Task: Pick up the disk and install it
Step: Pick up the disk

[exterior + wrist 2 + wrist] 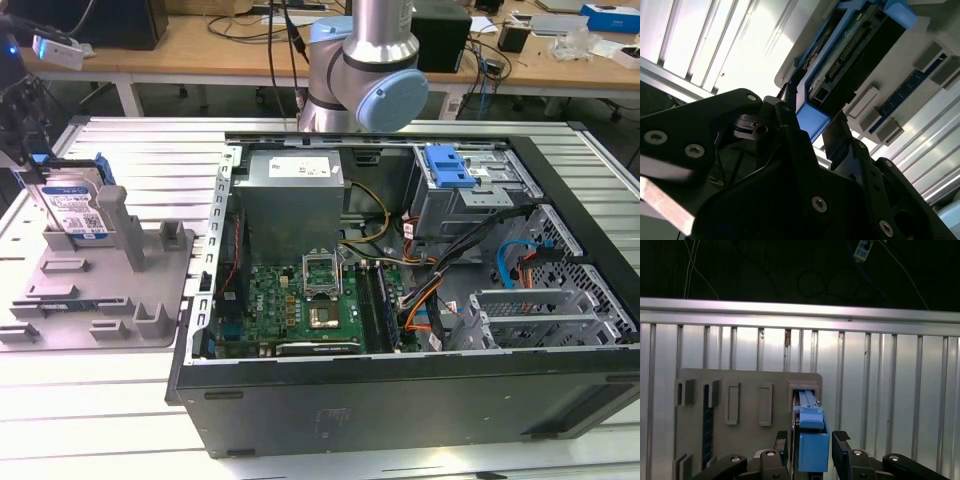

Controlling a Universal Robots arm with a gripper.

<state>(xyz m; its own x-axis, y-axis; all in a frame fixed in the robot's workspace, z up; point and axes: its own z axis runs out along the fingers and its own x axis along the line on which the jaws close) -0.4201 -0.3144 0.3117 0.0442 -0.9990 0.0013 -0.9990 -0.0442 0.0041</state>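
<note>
As the disk [813, 450] stands in the grey holder [747, 390], we see our claw [811, 436] straddling it, partly open.

I am viewing the disk [72, 205]: silver, with a white-and-blue label and a bright blue carrier. The tray [110, 300] is showing plain matt grey. I am steering a black gripper [811, 436] on a silver arm [380, 40] capped in pale blue. The table [100, 410] is showing ribbed silver slats. The case [400, 400] is showing black walls, a green board [290, 300] and a blue latch [447, 165].
</note>
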